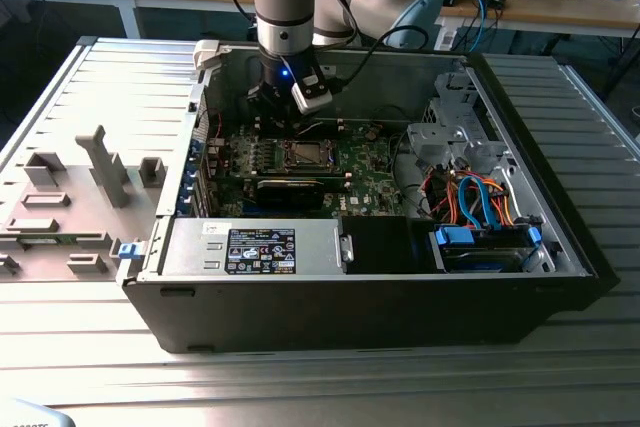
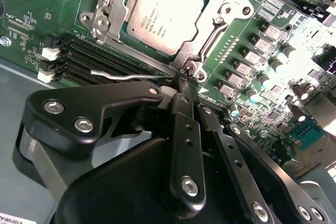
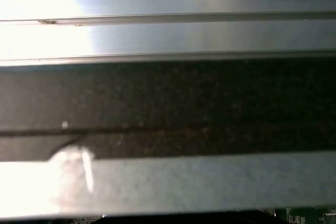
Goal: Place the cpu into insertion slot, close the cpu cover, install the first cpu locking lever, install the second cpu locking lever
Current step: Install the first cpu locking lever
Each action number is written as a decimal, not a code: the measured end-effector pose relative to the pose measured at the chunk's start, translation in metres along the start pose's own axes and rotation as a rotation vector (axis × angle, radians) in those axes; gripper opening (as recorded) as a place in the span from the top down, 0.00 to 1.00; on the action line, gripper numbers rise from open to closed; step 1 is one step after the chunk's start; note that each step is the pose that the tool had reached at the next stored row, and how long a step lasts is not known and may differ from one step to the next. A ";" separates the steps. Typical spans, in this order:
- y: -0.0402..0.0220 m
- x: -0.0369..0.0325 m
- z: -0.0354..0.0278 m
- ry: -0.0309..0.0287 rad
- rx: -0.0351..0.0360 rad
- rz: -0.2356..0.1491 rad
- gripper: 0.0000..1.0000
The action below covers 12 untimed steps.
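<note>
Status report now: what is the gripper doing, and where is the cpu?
Gripper shut, tips at the socket corner by a thin wire lever. Cpu seated in the insertion slot, cpu cover down around it. Nothing blocking.

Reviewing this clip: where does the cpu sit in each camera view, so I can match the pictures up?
Exterior view: the cpu lies in the socket mid-motherboard, just below the gripper.
Second wrist view: the cpu is framed by the cpu cover, beyond the fingertips.
First wrist view: metal and dark bands; I can't place it there.
Shared landmark: the green motherboard.
</note>
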<state>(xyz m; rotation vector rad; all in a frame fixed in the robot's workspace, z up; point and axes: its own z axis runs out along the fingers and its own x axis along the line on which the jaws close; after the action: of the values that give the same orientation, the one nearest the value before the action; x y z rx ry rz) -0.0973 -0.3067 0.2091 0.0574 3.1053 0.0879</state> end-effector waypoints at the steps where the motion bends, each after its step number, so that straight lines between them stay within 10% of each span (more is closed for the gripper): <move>1: 0.0000 0.0000 0.0002 0.0001 0.0000 0.000 0.89; 12: -0.0002 -0.0001 0.0041 0.0001 0.0001 0.000 0.89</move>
<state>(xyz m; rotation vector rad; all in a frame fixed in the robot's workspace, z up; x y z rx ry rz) -0.0971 -0.3066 0.2051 0.0574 3.1054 0.0878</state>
